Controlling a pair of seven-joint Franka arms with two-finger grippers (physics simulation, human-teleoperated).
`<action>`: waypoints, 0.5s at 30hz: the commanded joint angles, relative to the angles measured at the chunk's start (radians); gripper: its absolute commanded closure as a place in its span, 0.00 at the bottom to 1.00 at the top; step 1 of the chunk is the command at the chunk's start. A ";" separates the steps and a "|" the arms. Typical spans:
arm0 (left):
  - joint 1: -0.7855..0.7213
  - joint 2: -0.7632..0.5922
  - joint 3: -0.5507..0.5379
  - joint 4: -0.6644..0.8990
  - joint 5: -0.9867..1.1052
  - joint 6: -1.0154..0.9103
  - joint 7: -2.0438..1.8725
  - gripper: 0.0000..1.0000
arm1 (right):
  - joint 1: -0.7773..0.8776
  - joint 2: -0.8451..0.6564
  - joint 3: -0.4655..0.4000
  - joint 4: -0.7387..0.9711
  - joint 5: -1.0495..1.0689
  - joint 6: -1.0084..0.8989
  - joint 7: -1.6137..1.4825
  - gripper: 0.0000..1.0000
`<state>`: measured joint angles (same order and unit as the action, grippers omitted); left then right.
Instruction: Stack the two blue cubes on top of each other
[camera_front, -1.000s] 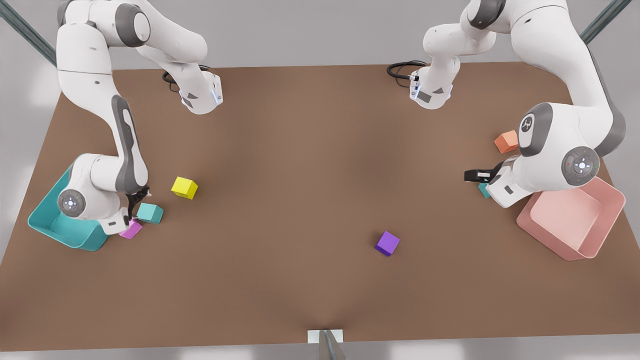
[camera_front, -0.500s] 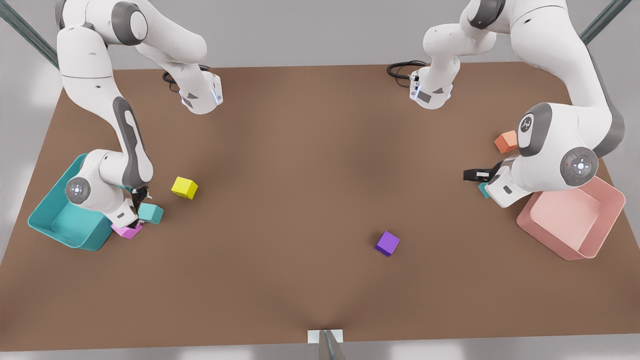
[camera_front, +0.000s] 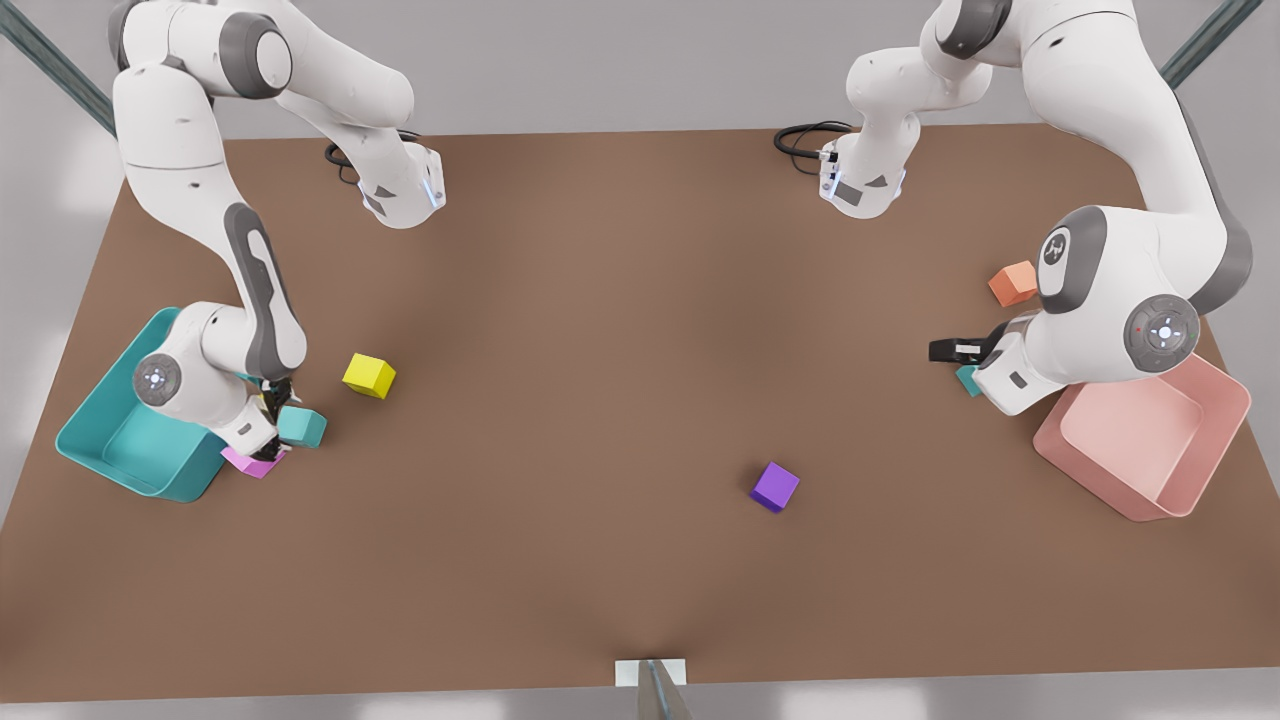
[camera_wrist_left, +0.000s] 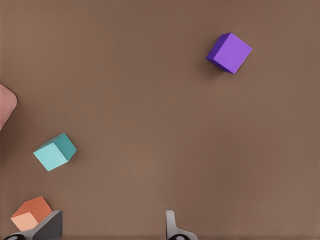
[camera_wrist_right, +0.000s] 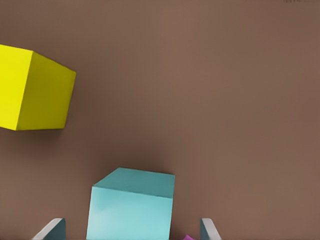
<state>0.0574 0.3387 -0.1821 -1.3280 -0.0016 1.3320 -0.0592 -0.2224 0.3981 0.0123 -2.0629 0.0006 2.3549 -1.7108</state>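
Right wrist view is showing you the right tool (camera_wrist_right: 132, 232) spread, straddling one teal cube (camera_wrist_right: 131, 205); your left tool (camera_wrist_left: 112, 227), also spread, is hovering near the other teal cube (camera_wrist_left: 55, 152).

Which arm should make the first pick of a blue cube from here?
The right arm. Its gripper is open with one blue cube sitting between the jaws, beside the yellow cube. The left gripper is open too, but hangs well off the other blue cube.
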 joint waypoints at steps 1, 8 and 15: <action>-0.001 -0.001 0.000 0.001 0.000 -0.001 -0.001 0.00 | 0.000 0.005 0.000 0.000 0.002 0.026 -0.119 0.00; 0.002 -0.003 0.000 0.001 0.002 -0.001 0.002 0.00 | 0.000 0.021 0.000 0.000 0.009 0.038 -0.119 0.00; 0.004 -0.001 0.000 0.001 0.002 -0.001 0.001 0.00 | -0.017 0.047 0.000 0.001 0.010 0.047 -0.119 0.00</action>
<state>0.0616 0.3387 -0.1822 -1.3273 -0.0005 1.3320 -0.0585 -0.2377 0.4428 0.0123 -2.0632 0.0108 2.3941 -1.7791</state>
